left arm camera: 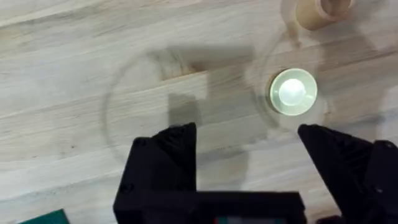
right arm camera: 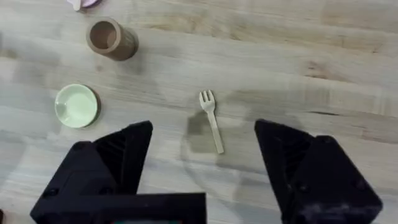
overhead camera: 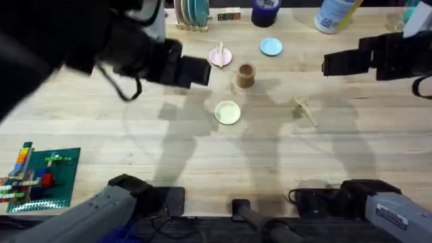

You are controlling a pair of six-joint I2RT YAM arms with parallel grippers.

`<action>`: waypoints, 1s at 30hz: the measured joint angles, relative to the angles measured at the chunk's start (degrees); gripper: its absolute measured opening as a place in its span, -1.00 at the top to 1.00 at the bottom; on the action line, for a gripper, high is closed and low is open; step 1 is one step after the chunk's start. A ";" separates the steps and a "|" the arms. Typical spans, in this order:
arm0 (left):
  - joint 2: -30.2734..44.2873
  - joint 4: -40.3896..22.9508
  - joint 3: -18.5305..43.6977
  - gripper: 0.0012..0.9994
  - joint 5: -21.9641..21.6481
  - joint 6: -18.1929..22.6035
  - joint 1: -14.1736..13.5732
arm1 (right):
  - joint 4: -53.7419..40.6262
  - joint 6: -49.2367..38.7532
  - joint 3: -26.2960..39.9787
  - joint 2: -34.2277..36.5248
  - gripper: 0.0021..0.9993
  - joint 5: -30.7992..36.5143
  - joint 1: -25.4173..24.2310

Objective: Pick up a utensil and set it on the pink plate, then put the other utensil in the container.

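Note:
The pale cream utensil [overhead camera: 219, 51] lies across the pink plate [overhead camera: 225, 60] at the back middle of the table. The brown container [overhead camera: 245, 75] [right arm camera: 111, 39] [left arm camera: 323, 11] stands upright just in front of that plate, to its right. The other utensil, a tan wooden fork [overhead camera: 305, 109] [right arm camera: 211, 119], lies flat on the wood right of centre. My right gripper [overhead camera: 327, 64] [right arm camera: 205, 129] hovers open above the fork, holding nothing. Raised and open, my left gripper [overhead camera: 197, 71] [left arm camera: 245, 134] is left of the container and also holds nothing.
A pale yellow plate [overhead camera: 227, 112] [left arm camera: 293, 91] [right arm camera: 76, 105] sits mid-table. A light blue plate [overhead camera: 271, 46], a dark blue tape roll [overhead camera: 265, 12], a plate rack [overhead camera: 192, 15] and a bottle [overhead camera: 332, 15] line the back. A green brick baseplate [overhead camera: 40, 177] lies front left.

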 joint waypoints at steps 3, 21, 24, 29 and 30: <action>-5.90 2.09 -4.55 -0.99 0.02 -0.10 0.00 | 0.00 0.00 0.00 0.00 -0.99 0.00 0.00; -33.15 2.49 -18.89 -0.99 4.48 1.97 0.00 | -1.66 -0.02 0.00 0.00 -1.00 0.00 0.00; -33.15 2.49 -18.90 -0.99 6.84 6.94 0.00 | -1.68 0.00 0.00 0.00 -1.00 -0.02 0.00; -33.15 5.49 -21.52 -0.99 12.93 16.01 0.00 | -4.41 0.00 0.00 0.00 -1.00 -0.04 0.00; -33.15 6.33 -22.37 -0.99 13.69 16.71 0.00 | -5.10 0.00 0.00 0.00 -1.00 -0.04 0.00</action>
